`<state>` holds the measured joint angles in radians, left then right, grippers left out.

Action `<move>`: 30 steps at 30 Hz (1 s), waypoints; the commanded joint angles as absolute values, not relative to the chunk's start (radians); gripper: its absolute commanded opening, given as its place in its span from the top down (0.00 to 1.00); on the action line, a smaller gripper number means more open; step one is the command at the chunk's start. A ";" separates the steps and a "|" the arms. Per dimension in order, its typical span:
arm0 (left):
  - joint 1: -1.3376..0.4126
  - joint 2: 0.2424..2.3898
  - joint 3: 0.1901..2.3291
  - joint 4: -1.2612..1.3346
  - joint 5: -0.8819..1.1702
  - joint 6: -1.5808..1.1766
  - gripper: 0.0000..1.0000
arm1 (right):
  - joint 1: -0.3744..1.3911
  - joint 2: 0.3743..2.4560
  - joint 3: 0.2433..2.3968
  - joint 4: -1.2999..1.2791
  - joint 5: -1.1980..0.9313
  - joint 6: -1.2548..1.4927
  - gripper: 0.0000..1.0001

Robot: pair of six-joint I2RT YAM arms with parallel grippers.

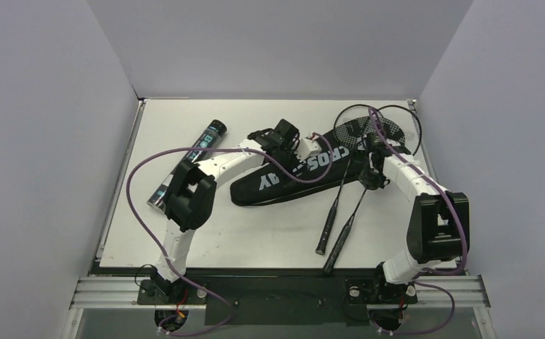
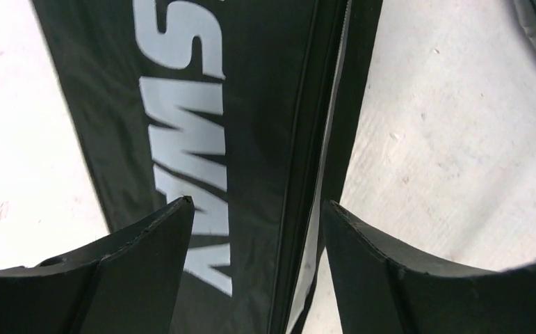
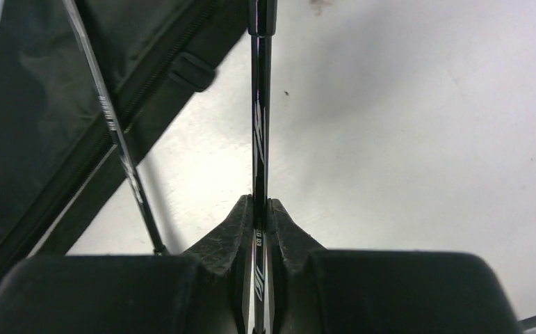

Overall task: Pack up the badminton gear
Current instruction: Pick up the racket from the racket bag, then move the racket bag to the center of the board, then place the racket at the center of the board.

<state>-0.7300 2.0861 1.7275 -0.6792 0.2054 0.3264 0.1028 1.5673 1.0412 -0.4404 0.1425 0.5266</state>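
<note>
The black CROSSWAY bag lies across the table's middle; its zipper edge shows in the left wrist view. My left gripper is open, its jaws straddling the bag's zipper edge. Two black rackets lie over the bag's right end, heads at the back right, handles toward the front. My right gripper is shut on one racket's thin shaft. The other racket's shaft crosses the bag's edge. The black teal-printed tube lies at the left.
White walls enclose the table on three sides. The left arm's purple cable loops over the table's left half.
</note>
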 commanded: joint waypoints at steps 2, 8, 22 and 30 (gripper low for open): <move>-0.755 2.193 1.794 -0.724 0.211 0.348 0.21 | 0.140 1.551 1.046 -0.460 0.175 0.553 1.00; -0.760 2.246 1.784 -0.724 0.183 0.357 0.27 | 0.172 1.679 1.153 -0.509 0.213 0.597 1.00; -0.727 2.152 1.544 -0.703 0.176 0.336 0.75 | 0.057 1.655 1.082 -0.542 0.307 0.631 1.00; -0.648 1.897 1.243 -0.680 0.161 0.298 0.76 | 0.057 1.718 1.126 -0.550 0.296 0.627 0.99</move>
